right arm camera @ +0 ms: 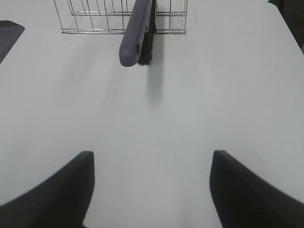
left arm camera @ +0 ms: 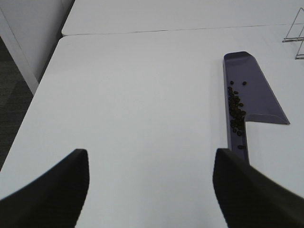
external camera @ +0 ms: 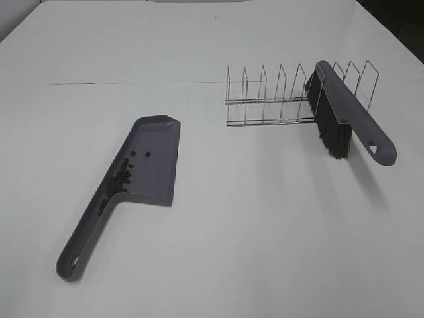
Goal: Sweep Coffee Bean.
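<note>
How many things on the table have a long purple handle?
2. The dustpan lies flat on the left with coffee beans in it. The brush leans in the wire rack on the right.

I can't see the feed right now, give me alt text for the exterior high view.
A purple-grey plastic dustpan lies on the white table, left of centre, with small dark coffee beans gathered inside along its left wall near the handle. To the right, a purple-grey brush with black bristles rests propped in a silver wire rack. No gripper appears in this view.
</note>
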Robot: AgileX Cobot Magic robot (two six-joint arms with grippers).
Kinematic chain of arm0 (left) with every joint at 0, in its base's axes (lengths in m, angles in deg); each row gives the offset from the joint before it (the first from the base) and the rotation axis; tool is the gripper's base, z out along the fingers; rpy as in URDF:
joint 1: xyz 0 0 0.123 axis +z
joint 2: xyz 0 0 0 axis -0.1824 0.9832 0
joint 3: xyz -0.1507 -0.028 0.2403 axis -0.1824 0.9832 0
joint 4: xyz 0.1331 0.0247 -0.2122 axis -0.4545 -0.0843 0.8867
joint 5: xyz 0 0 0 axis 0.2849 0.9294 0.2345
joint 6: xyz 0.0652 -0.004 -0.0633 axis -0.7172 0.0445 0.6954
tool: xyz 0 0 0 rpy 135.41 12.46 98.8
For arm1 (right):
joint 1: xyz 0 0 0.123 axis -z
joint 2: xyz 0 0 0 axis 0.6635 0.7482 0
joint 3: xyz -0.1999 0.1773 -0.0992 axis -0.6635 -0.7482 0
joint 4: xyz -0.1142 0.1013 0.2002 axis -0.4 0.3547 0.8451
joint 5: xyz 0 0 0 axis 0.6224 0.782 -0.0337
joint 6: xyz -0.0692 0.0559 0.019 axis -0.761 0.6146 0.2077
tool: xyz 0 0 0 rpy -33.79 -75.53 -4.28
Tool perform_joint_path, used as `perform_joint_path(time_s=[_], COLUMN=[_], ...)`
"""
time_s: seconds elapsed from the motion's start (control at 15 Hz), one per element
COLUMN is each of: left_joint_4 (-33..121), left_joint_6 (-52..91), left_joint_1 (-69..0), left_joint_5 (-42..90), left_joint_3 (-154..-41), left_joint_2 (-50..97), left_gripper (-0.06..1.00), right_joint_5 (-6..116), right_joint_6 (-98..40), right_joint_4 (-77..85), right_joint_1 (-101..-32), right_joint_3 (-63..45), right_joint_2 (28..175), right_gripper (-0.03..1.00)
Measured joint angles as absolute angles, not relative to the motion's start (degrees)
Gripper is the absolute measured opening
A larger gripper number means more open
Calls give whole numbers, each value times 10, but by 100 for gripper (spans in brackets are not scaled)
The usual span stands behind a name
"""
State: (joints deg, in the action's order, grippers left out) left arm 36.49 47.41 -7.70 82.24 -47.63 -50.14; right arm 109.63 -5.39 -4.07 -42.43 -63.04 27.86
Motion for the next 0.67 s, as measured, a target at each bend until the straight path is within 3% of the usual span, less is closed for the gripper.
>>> perform_joint_path(time_s=[0.67], left_joint_4=[365], left_joint_6=[474], left_joint_1=[-77], left_joint_5=[822], left_joint_3=[-476], left_joint_2=[-501], left_gripper=[65], right_joint_5=[1096], right_joint_6=[-54], right_joint_4=[-41], right_joint_1=[-424], right_joint_3=[-630], right_joint_2=[279], right_gripper=[60])
